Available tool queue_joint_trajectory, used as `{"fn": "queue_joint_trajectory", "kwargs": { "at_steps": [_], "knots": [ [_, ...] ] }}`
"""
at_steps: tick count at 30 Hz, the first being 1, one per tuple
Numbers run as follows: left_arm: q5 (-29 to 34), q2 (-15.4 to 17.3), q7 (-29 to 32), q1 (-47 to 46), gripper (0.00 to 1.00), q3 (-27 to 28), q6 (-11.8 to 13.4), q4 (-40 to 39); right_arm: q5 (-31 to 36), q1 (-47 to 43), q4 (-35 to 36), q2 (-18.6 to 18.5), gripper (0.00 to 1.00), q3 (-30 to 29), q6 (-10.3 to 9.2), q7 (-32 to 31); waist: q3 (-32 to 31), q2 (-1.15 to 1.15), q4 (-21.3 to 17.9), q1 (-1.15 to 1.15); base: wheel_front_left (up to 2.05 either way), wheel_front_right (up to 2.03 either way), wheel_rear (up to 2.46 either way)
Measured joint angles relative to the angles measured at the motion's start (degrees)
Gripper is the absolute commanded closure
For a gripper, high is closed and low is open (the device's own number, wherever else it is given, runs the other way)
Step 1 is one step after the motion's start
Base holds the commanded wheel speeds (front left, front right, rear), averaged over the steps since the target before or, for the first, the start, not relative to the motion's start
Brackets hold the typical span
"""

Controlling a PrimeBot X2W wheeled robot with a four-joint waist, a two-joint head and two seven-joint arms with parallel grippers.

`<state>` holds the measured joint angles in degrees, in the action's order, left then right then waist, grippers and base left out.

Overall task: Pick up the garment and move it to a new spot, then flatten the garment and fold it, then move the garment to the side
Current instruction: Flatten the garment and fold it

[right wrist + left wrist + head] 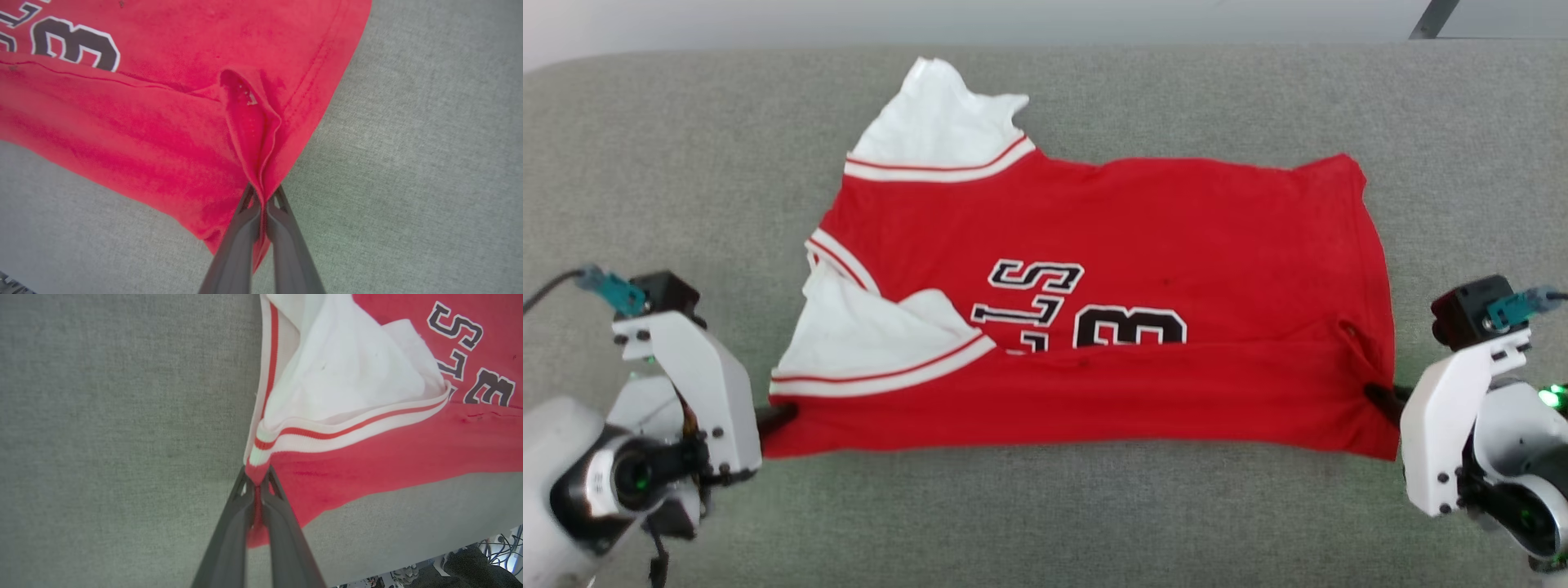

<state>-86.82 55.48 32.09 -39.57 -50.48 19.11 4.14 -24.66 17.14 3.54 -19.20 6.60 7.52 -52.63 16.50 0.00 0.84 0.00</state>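
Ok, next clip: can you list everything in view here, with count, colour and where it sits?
garment: one, red with white sleeves and black, white-outlined lettering, spread across the middle of the grey surface, near edge folded over the lower part of the print.
grey surface: one, grey fabric, under the garment.
dark strut: one, dark grey, top right of the head view, beyond the surface.
cables: several, dark and pale, past the surface's edge in the left wrist view; too small to detail.
left gripper: one, dark fingers, shut on the garment's near corner by the sleeve trim.
right gripper: one, dark fingers, shut on a pinched fold at the garment's hem end.
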Motion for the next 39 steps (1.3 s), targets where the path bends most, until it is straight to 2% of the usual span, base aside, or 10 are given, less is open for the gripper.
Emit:
{"fn": "queue_joint_trajectory", "kwargs": {
  "at_steps": [8, 16, 17, 18, 20, 21, 27, 30, 34, 39],
  "knots": [
    [-1.5, 2.3, 0.1, 4.6, 1.00, -1.0, 3.1, -5.4, -1.5, -4.8, 3.9, -1.1, 1.00, -0.8, 0.00, -3.9, -0.8, 0.00, 0.4, 0.00, 0.00, 0.00, 0.00],
    [-2.3, 2.5, -1.2, 6.9, 1.00, -1.1, 3.5, -6.3, -1.5, -6.2, 4.8, -0.4, 1.00, -1.8, 0.00, -4.2, -0.9, 0.00, -0.2, 0.00, 0.00, 0.00, 0.00],
    [-2.2, 2.5, -1.4, 6.9, 0.99, -1.1, 3.4, -6.3, -1.5, -6.2, 4.8, -0.1, 0.87, -1.9, 0.00, -3.8, -0.9, 0.00, -0.3, 0.00, 0.00, 0.00, 0.00],
    [-2.1, 2.5, -1.4, 6.9, 0.93, -1.1, 3.3, -6.3, -1.5, -6.2, 4.8, 0.0, 0.60, -1.8, 0.00, -3.8, -0.9, 0.00, -0.4, 0.00, 0.00, 0.00, 0.00],
    [-1.8, 2.7, -1.4, 6.9, 0.86, -1.1, 3.2, -6.5, -1.5, -6.2, 4.9, 0.2, 0.39, -1.8, 0.00, -3.7, -1.1, 0.00, -0.7, 0.00, 0.00, 0.00, 0.00],
    [-1.7, 3.0, -1.4, 6.8, 0.77, -1.0, 3.0, -6.8, -1.5, -6.2, 5.0, 0.3, 0.00, -1.7, 0.00, -3.6, -1.1, 0.00, -0.8, 0.00, 0.00, 0.00, 0.00],
    [-1.2, 5.2, -0.4, 5.6, 0.57, -0.4, 3.1, -8.4, -1.6, -6.3, 6.1, 0.9, 0.00, -2.4, 0.00, -2.6, -1.6, 0.00, -1.9, 0.00, 0.00, 0.00, 0.00],
    [-0.2, 6.6, 0.2, 4.6, 0.53, 0.0, 3.4, -9.3, -1.6, -7.0, 6.9, 1.3, 0.00, -3.2, 0.00, -2.1, -1.8, 0.00, -2.5, 0.00, 0.00, 0.00, 0.00],
    [1.4, 8.0, 0.8, 2.4, 0.14, 0.6, 3.6, -10.7, -1.5, -7.3, 8.7, 2.2, 0.00, -4.6, 0.00, -0.1, -1.8, 0.00, -3.3, 0.00, 0.00, 0.00, 0.00],
    [4.1, 8.1, -0.6, -2.2, 0.00, 2.7, 3.8, -9.3, 0.0, -6.8, 11.5, 4.0, 0.00, -5.8, -0.01, 7.4, -1.5, 0.00, -4.6, 0.00, 0.00, 0.00, 0.00]
  ]
}}
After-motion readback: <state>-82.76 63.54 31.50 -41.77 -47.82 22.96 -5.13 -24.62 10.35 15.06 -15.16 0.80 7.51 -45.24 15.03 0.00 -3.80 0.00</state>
